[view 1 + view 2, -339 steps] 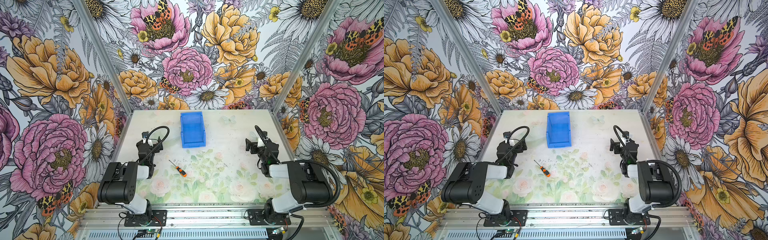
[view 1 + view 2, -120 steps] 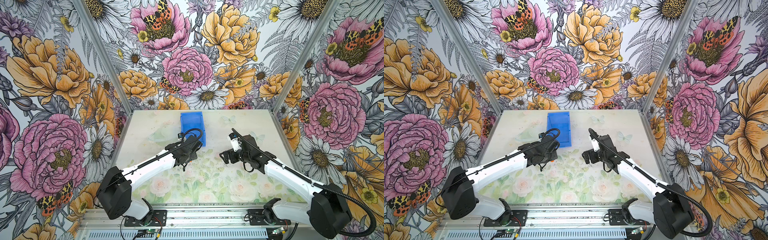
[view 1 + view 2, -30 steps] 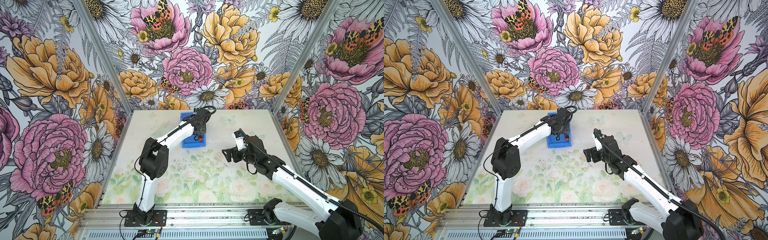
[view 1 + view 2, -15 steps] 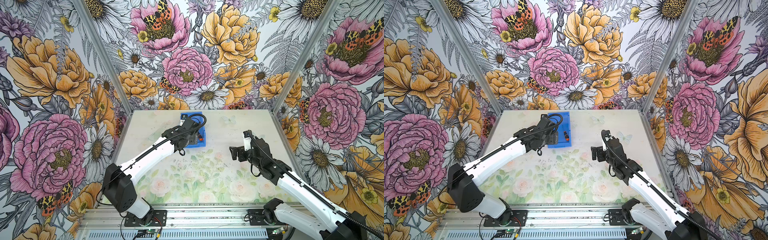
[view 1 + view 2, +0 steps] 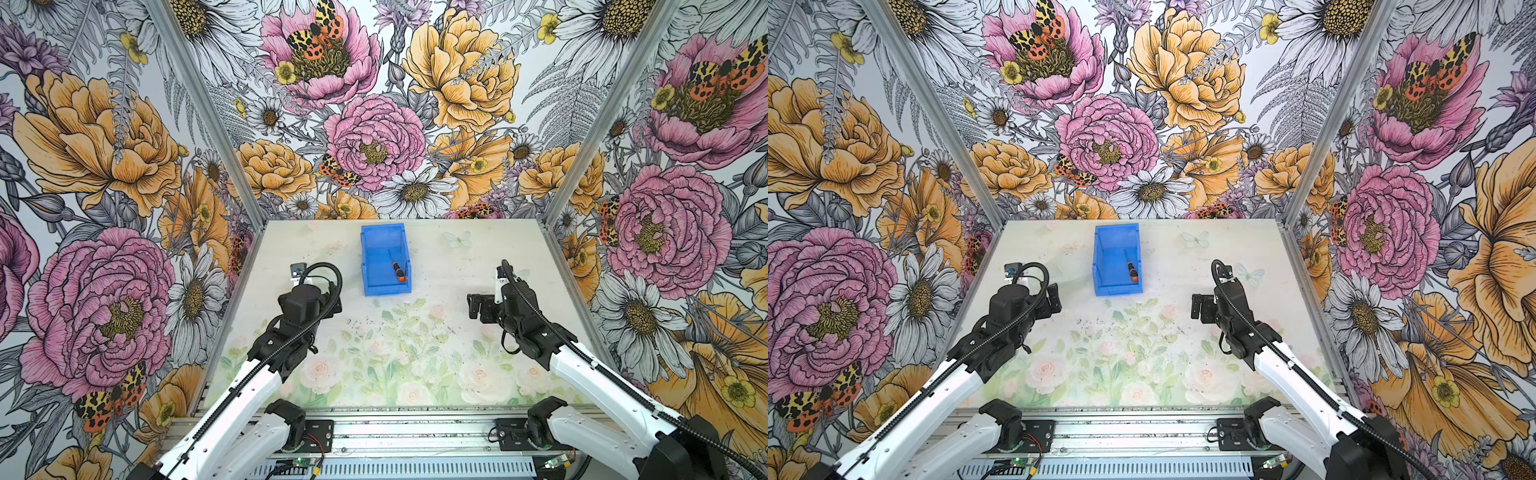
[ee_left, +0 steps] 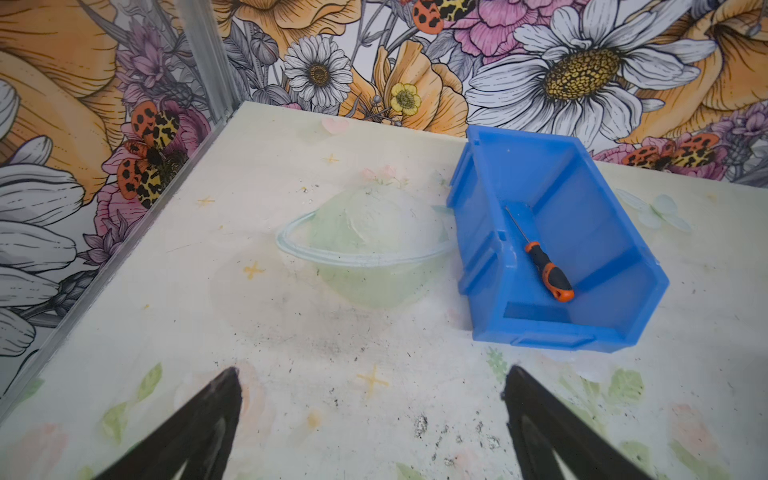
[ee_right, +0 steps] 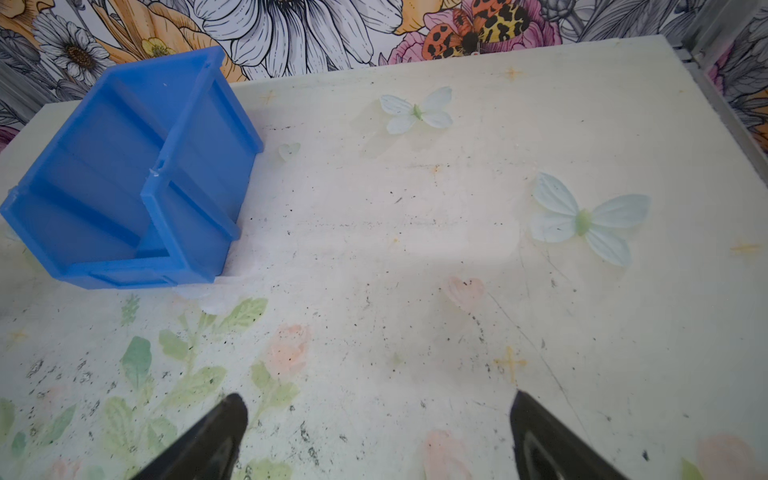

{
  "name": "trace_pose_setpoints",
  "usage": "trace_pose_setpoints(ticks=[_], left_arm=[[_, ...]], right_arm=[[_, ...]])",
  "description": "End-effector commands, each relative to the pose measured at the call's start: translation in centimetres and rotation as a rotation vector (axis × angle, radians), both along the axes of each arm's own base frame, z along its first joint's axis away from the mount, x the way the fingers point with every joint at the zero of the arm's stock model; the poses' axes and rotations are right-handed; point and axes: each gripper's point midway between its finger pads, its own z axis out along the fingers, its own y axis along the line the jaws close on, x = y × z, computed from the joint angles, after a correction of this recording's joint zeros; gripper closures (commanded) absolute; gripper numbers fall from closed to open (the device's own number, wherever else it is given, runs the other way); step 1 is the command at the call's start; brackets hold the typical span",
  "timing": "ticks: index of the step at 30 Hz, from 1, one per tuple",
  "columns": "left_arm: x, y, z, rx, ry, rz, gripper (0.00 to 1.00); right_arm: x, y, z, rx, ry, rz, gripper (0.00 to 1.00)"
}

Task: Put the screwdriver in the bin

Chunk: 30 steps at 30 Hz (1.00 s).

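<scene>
Since one second ago your left arm has withdrawn from the bin (image 5: 382, 233). Screwdriver (image 5: 397, 271) lies flat inside it, handle toward the front lip. Left gripper (image 6: 372, 376) and right gripper (image 7: 378, 401) hang over the table (image 5: 432, 340), fingers spread, holding nothing.

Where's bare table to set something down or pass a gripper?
Bare: table between left gripper and right gripper, in front of the bin; also the strips either side of the bin. Crowded: only the bin, holding the screwdriver.
</scene>
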Motion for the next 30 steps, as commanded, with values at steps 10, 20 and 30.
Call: trace_pose_setpoints(ticks=[10, 20, 30], left_arm=[[1.1, 2.5, -1.9, 0.129, -0.212, -0.050, 0.01], [8.1, 6.6, -6.0, 0.129, -0.191, 0.044, 0.01], [11.3, 6.0, -8.1, 0.105, -0.207, -0.017, 0.01]], right_arm=[[1.1, -6.6, 2.9, -0.247, -0.315, -0.164, 0.01], [7.5, -10.1, -0.7, -0.212, -0.287, -0.185, 0.00], [10.7, -11.9, -3.0, -0.173, -0.284, -0.196, 0.01]])
